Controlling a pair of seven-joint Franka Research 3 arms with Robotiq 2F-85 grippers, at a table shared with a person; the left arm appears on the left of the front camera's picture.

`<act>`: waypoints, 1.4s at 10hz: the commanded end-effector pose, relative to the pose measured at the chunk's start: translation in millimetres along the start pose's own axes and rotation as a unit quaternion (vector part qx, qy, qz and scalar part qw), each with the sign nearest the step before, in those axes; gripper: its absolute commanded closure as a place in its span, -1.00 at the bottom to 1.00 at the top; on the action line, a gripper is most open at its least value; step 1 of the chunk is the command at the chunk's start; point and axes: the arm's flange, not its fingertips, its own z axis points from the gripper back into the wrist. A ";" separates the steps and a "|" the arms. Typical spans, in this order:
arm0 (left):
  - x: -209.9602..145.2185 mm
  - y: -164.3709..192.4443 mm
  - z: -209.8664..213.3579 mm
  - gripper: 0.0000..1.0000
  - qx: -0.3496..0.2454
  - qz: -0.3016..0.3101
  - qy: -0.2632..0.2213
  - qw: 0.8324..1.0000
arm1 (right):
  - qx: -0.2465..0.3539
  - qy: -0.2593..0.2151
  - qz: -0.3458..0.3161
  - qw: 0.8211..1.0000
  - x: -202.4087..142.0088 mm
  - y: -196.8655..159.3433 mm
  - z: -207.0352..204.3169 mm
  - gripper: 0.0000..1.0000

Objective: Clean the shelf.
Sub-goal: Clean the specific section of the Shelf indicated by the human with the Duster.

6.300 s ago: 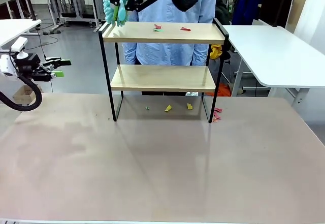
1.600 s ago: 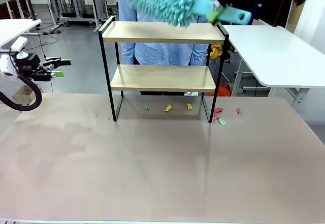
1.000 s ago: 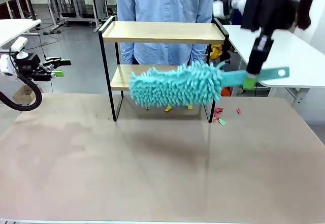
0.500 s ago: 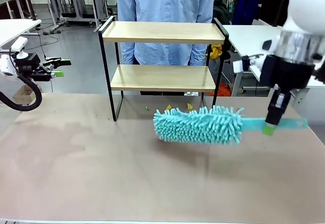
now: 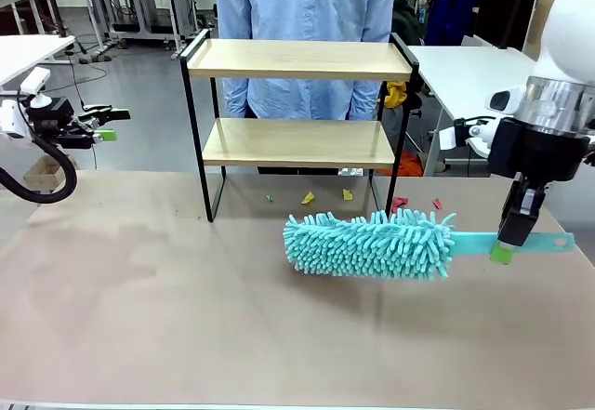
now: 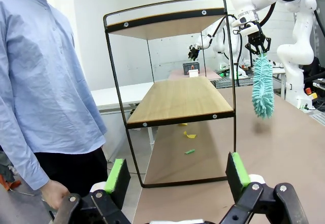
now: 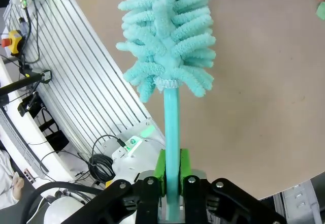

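Now the small two-tier shelf (image 5: 297, 59), two light wooden boards in a thin black metal frame, stands in the upper middle of the front view. It is on the far part of the beige table (image 5: 167, 317), just in front of a person in a light blue shirt (image 5: 302, 1). Both boards look bare. Small coloured paper scraps (image 5: 308, 198) lie on the table under the shelf and near its right foot, so I judge that the boards are mostly swept.

The right gripper (image 5: 503, 247), at the right of the frame, is closed on the flat handle of a turquoise fluffy duster (image 5: 372, 243). In the right wrist view its green pads (image 7: 160, 169) press the handle from both sides, near its end. I think this grip leaves the whole soft head free to wipe and puts the fingers far from the frame. The right arm comes in from the right edge with its wrist pointing straight down. The duster slants down from the handle, its head low over the table and toward picture left. I cannot tell whether it touches the surface.

The left gripper (image 5: 107, 124), at the left edge, is level and aimed toward the shelf. Its fingers are wide apart with nothing between them, probably so that it is out of the way.
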 end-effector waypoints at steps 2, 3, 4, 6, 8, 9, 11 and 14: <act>2.9 -2.6 -2.4 -1.00 0.000 -0.008 -0.001 1.000 | -0.004 0.000 -0.010 1.000 2.8 1.3 2.7 0.75; 2.9 -2.6 -2.4 -1.00 0.000 -0.008 -0.001 1.000 | -0.004 0.000 -0.010 1.000 2.8 1.3 2.7 0.75; 2.9 -2.6 -2.4 -1.00 0.000 -0.008 -0.001 1.000 | -0.004 0.000 -0.010 1.000 2.8 1.3 2.7 0.75; 2.9 -2.6 -2.4 -1.00 0.000 -0.008 -0.001 1.000 | -0.004 0.000 -0.010 1.000 2.8 1.3 2.7 0.75; 2.9 -2.6 -2.4 -1.00 0.000 -0.008 -0.001 1.000 | -0.004 0.000 -0.010 1.000 2.8 1.3 2.7 0.75; 2.9 -2.6 -2.4 -1.00 0.000 -0.008 -0.001 1.000 | -0.004 0.000 -0.010 1.000 2.8 1.3 2.7 0.75; 2.9 -2.6 -2.4 -1.00 0.000 -0.008 -0.001 1.000 | -0.004 0.000 -0.010 1.000 2.8 1.3 2.7 0.75; 2.9 -2.6 -2.4 -1.00 0.000 -0.008 -0.001 1.000 | -0.004 0.000 -0.010 1.000 2.8 1.3 2.7 0.75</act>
